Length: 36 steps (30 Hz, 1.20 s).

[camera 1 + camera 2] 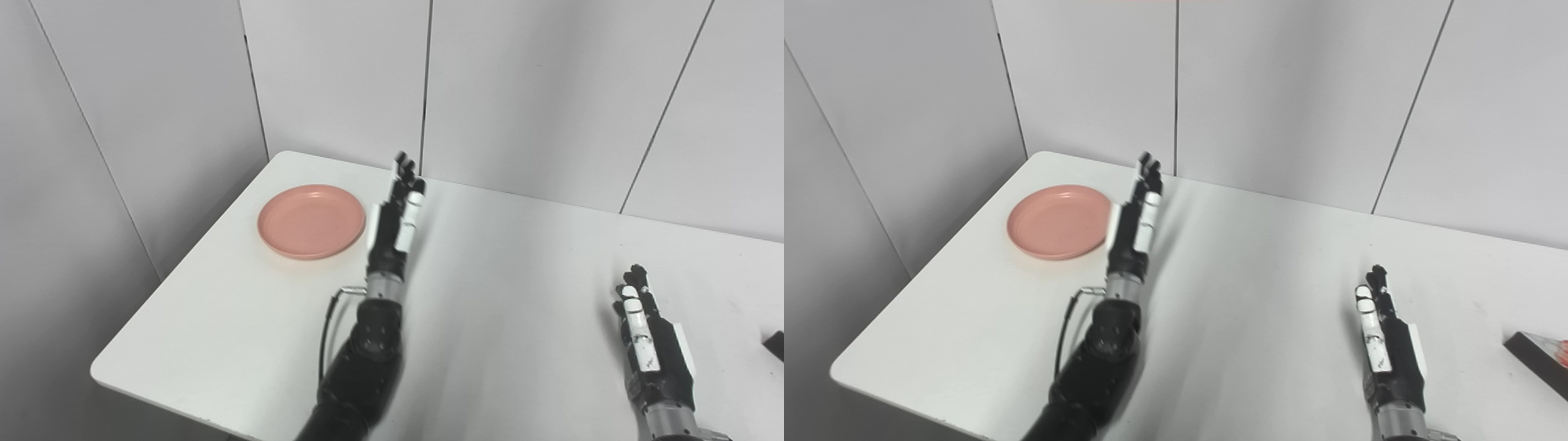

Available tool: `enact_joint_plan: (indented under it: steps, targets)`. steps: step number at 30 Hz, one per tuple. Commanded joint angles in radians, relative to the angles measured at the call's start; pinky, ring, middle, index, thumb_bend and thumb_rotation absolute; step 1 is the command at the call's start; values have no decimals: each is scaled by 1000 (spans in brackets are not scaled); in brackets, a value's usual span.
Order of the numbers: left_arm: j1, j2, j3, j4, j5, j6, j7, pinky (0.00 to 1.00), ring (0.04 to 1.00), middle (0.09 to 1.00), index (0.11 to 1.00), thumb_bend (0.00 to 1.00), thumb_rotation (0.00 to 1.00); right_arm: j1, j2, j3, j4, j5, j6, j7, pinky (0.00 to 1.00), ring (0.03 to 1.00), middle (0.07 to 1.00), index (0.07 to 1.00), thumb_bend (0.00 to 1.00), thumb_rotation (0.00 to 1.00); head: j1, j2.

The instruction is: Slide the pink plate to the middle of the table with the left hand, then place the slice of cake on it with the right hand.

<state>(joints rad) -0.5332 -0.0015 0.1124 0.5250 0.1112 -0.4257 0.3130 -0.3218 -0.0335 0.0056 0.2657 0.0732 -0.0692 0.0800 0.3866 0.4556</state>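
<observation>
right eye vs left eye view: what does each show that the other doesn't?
Only the right eye view: at the right edge, a dark slab lying on the table with something reddish on top, cut off by the frame, so I can't say if it's the cake. Only the left eye view: nothing extra; that item shows merely as a dark corner at the right edge. Both: the pink plate near the table's far left corner, empty; the left hand raised beside it, fingers straight, holding nothing; the right hand open low at the right.

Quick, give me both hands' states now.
Left hand: open, fingers extended, holding nothing, beside the pink plate.
Right hand: open, holding nothing.
</observation>
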Motion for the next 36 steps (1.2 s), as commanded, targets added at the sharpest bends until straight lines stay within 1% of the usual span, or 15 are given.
enact_joint_plan:
  steps: [1,2,3,5,9,11,14,18,21,23,26,30,31,32,36]
  targets:
    - [-55,13,5,-12,-6,-37,6,979,940,947,952,668,1000,1,3,-7,19,13,-64,10,1000,1000,1000,1000,491,862,-3,0]
    - [-62,24,17,-9,-10,-30,15,980,938,943,947,669,1000,1,6,-9,19,15,-66,8,1000,1000,1000,1000,489,857,-5,1]
    - [-68,39,28,-9,-12,-21,20,944,906,909,909,698,1000,1,8,-10,19,19,-66,9,1000,1000,1000,1000,503,844,-6,1]
    - [-75,62,46,-10,-12,-8,30,916,882,884,880,699,1000,1,9,-10,15,25,-64,11,1000,1000,1000,1000,498,833,-7,2]
    - [-78,103,71,-30,-54,49,2,918,859,854,852,707,1000,6,7,-8,-2,25,-46,9,1000,1000,1000,1000,493,841,-2,3]
    - [-84,127,87,-27,-75,64,-3,888,830,823,824,717,1000,7,5,-7,-3,22,-45,9,1000,1000,1000,1000,491,848,-1,4]
    - [-90,153,106,-21,-95,78,-2,849,801,799,799,744,1000,6,3,-8,2,26,-48,13,1000,1000,1000,1000,489,853,2,4]
    - [-102,189,140,2,-122,67,6,803,762,758,757,761,1000,4,5,-7,3,23,-50,12,1000,1000,1000,1000,482,855,6,3]
    - [-110,219,164,20,-149,76,-2,791,749,748,743,774,1000,4,4,-6,-4,23,-33,13,1000,1000,1000,1000,489,855,12,3]
    - [-110,236,172,28,-154,79,-5,794,742,743,742,753,1000,3,1,-5,-4,21,-30,15,1000,1000,1000,1000,526,858,15,3]
    - [-109,262,185,39,-176,91,-22,803,742,740,744,732,1000,-1,1,-7,6,24,-35,15,1000,1000,1000,1000,538,856,17,4]
    - [-105,297,202,44,-215,136,-55,851,760,750,752,699,1000,-2,3,-10,8,25,-32,12,1000,1000,1000,1000,560,840,20,6]
    - [-103,309,205,53,-210,134,-48,830,759,751,750,676,1000,-2,3,-10,5,25,-29,12,1000,1000,1000,1000,564,835,20,6]
    - [-104,319,211,64,-207,131,-39,785,742,742,737,636,1000,-1,3,-10,1,26,-24,12,1000,1000,1000,1000,572,832,22,7]
    - [-104,354,224,95,-240,130,-74,797,762,759,750,596,1000,4,4,-13,-19,32,-10,13,1000,1000,1000,1000,545,835,24,9]
